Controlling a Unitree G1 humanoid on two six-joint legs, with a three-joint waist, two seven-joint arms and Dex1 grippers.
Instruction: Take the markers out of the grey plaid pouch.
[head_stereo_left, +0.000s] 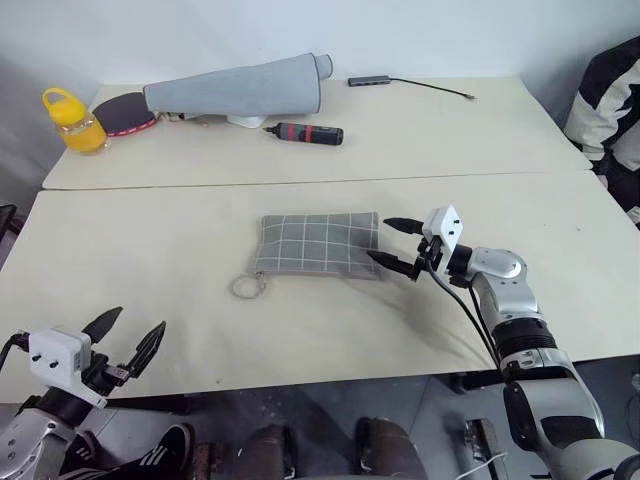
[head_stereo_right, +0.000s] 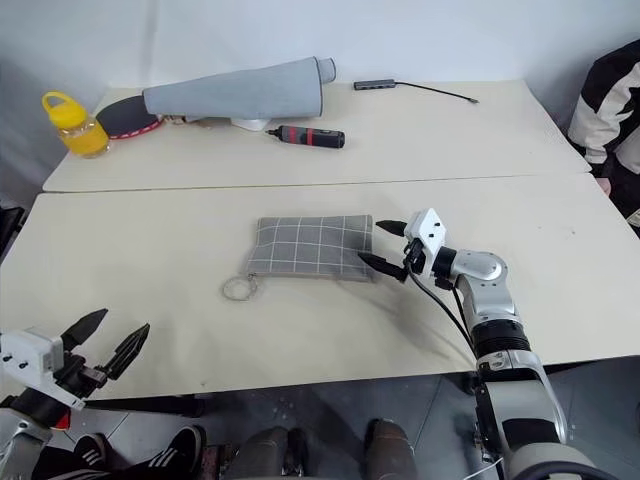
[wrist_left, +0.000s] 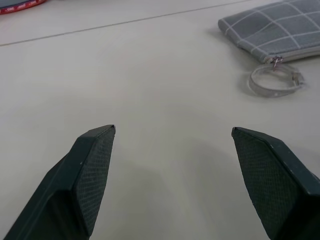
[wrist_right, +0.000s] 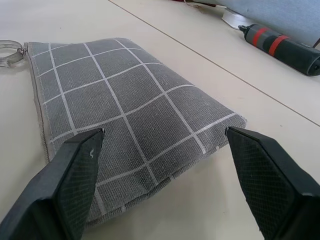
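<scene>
The right gripper, jaws spread wide, lines up on the closed end of the grey plaid pouch lying flat mid-desk, a hold best taken squarely across the fabric while the left gripper, jaws also spread, waits at the near-left corner of the desk.

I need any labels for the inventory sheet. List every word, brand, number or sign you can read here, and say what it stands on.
None can be read.
Grey plaid pouch: white grid lines, no lettering.
Black stick-shaped tool: plain red bands, no print.
Yellow bottle: no label legible.
</scene>
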